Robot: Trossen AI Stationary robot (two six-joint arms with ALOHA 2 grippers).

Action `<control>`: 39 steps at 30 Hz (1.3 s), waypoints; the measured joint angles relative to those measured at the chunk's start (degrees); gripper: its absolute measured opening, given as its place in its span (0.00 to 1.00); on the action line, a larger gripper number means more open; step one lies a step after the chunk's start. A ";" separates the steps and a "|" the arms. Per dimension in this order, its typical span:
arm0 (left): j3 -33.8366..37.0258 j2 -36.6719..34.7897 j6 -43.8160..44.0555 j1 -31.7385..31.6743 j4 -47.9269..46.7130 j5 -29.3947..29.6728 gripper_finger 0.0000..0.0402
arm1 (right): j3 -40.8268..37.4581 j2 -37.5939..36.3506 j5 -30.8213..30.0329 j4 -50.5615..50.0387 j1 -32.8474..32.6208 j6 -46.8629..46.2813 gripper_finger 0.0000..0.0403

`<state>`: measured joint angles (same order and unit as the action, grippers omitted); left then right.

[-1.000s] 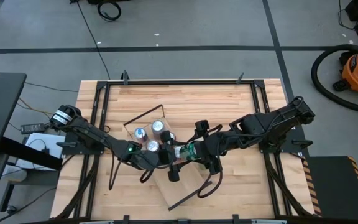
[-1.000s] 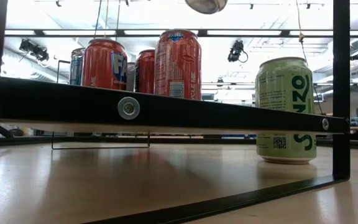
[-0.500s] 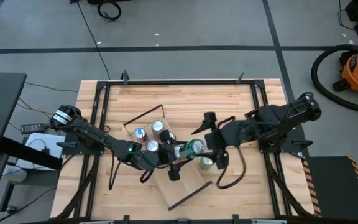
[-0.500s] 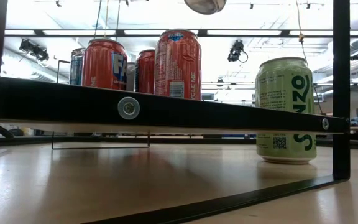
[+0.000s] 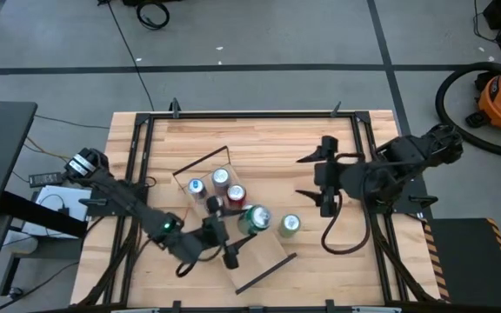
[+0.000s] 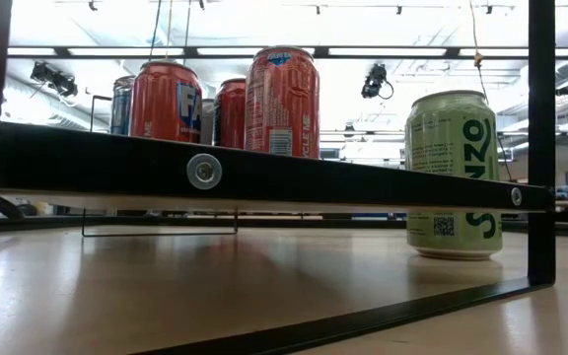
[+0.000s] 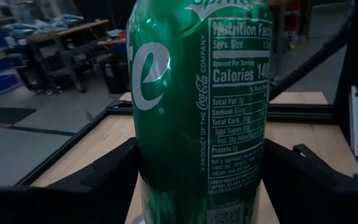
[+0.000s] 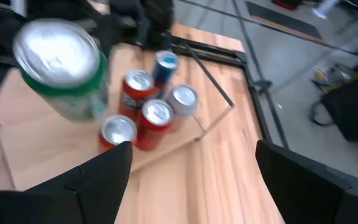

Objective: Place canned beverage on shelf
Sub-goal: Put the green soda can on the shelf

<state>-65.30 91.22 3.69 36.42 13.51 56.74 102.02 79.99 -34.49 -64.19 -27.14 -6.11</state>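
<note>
Left gripper (image 5: 237,236) pinches the green can (image 5: 255,217), holding it upright over the shelf (image 5: 272,248) just beside the cluster of red cans (image 5: 223,184). Right gripper (image 5: 313,181) sits well apart over the bench (image 5: 268,139), fingers spread, nothing between them. A pale green can (image 5: 290,224) stands on the bench beside the shelf.
</note>
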 joint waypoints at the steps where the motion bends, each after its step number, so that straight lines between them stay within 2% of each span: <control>1: 0.00 0.00 0.62 1.23 -0.23 1.87 0.74 | -0.07 -0.12 -1.33 -0.95 -0.57 -1.28 0.87; 4: 0.00 0.00 4.42 5.06 -4.29 6.98 0.74 | -2.41 -0.81 -4.41 -1.23 -2.36 -3.78 0.87; 9: 1.94 0.01 18.97 9.76 -12.70 12.59 0.74 | -8.89 -2.54 -6.98 -0.69 -4.26 -6.83 0.87; 15: 7.05 0.07 30.98 13.53 -13.20 14.36 0.74 | -15.73 -5.62 -7.56 5.34 -4.48 -7.47 0.87; 22: 13.13 0.61 40.27 16.45 -11.53 14.41 0.74 | -22.47 -10.14 -7.68 13.33 -4.48 -7.28 0.87; 29: 19.50 1.73 37.86 18.95 3.65 16.12 0.74 | -28.40 -12.32 -7.67 19.41 -4.13 -7.02 0.87; 34: 18.26 7.48 30.70 18.81 11.93 16.04 0.74 | -29.55 -12.44 -7.66 20.69 -3.58 -7.30 0.87; 39: 16.16 11.50 27.22 19.56 12.82 19.51 0.74 | -29.55 -12.44 -7.55 21.21 -3.42 -7.42 0.87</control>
<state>-49.14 102.72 30.92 55.98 26.33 76.25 72.47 67.55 -42.04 -42.98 -30.56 -13.53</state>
